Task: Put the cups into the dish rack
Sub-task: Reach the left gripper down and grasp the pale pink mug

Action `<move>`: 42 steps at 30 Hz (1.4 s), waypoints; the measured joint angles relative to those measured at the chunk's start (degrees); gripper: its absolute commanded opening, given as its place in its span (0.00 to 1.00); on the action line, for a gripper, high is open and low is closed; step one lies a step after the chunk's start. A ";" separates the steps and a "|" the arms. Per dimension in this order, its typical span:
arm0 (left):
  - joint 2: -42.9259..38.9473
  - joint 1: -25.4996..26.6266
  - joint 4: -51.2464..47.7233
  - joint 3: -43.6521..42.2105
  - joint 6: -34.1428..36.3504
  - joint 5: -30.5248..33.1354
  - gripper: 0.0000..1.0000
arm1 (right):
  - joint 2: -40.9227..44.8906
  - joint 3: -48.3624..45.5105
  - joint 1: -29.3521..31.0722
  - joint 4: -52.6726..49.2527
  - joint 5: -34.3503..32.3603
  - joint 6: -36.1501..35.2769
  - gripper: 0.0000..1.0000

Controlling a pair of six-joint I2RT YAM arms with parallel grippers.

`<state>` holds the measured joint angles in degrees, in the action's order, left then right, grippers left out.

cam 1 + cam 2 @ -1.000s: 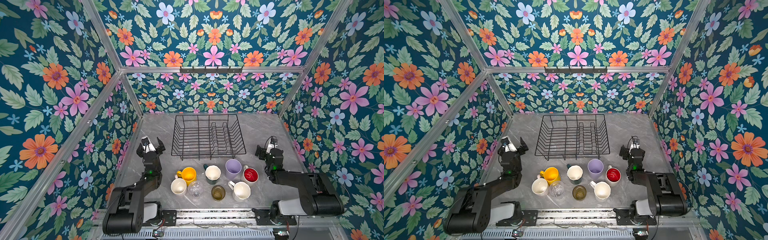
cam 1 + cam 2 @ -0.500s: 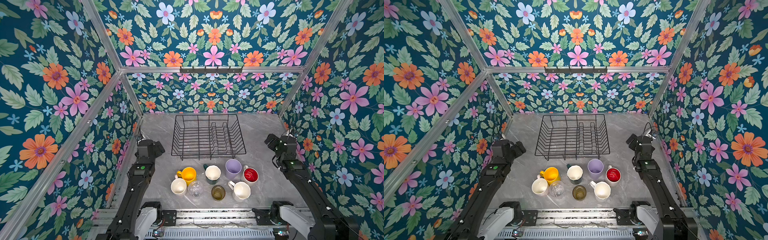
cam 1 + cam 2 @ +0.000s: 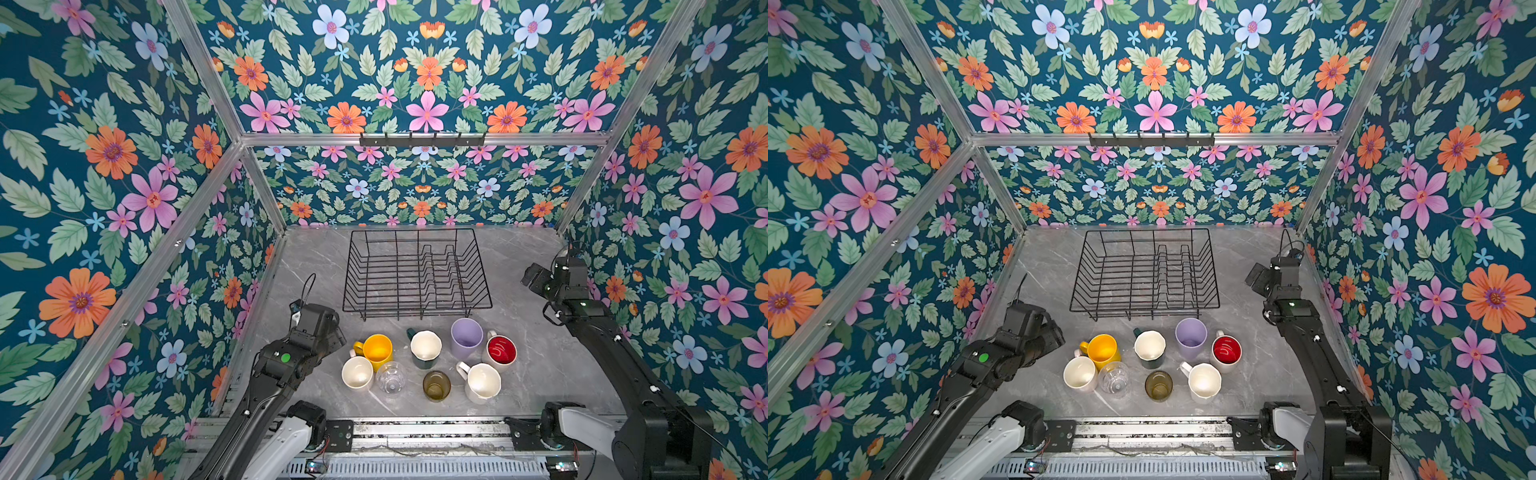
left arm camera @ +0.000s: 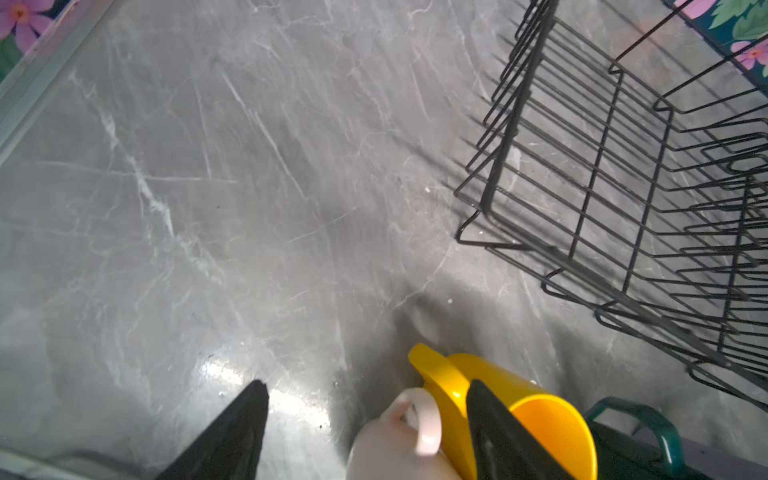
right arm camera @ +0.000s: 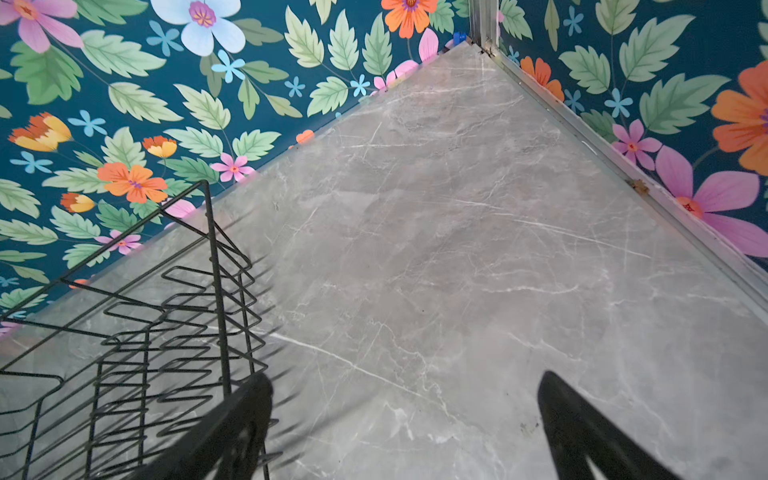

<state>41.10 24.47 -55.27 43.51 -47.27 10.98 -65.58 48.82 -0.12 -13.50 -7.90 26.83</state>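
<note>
Left wrist view gives us the nearest of the cups: the yellow mug (image 4: 552,432) sits partly behind one finger of the left gripper (image 4: 365,384), the cream cup (image 4: 395,449) shows low in the gap between the two fingers, and the dark green mug (image 4: 623,457) lies just past the yellow one. We see those fingers spread apart with nothing clamped, bare table (image 4: 291,249) and cup handles showing between the tips. In both top views all eight cups stand clustered together; beyond the yellow and cream ones come the clear glass (image 3: 390,377), olive-amber glass (image 3: 436,385), lilac tumbler (image 3: 466,338), white mug (image 3: 482,382) and red-lined white mug (image 3: 500,351), each farther from the left fingers. The dish rack (image 3: 390,278) behind them holds nothing; it lies just beside one finger of the right gripper (image 5: 405,376), whose fingers stand wide over bare marble, well apart from every cup. We judge the task barely begun — no cup loaded, all eight left, and the yellow mug or cream cup the likely first pick
</note>
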 measured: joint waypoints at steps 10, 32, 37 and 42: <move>-1.16 2.75 -6.51 -2.08 -2.12 -4.17 0.66 | -0.85 0.04 0.02 -0.33 0.26 -0.22 0.99; 2.38 4.61 -5.16 -5.57 3.78 -13.38 0.52 | -1.88 0.85 0.02 -0.28 1.70 0.02 0.99; 5.14 6.08 -3.13 -6.36 3.78 -13.57 0.47 | -2.58 0.85 0.02 -0.11 1.81 0.02 0.99; 6.34 7.50 -1.07 -7.23 3.69 -13.57 0.42 | -2.60 0.90 0.02 -0.02 1.90 0.00 0.99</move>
<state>47.44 31.97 -56.34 36.27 -43.57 -2.59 -68.18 49.71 -0.10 -13.52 -6.00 26.83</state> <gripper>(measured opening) 0.432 0.986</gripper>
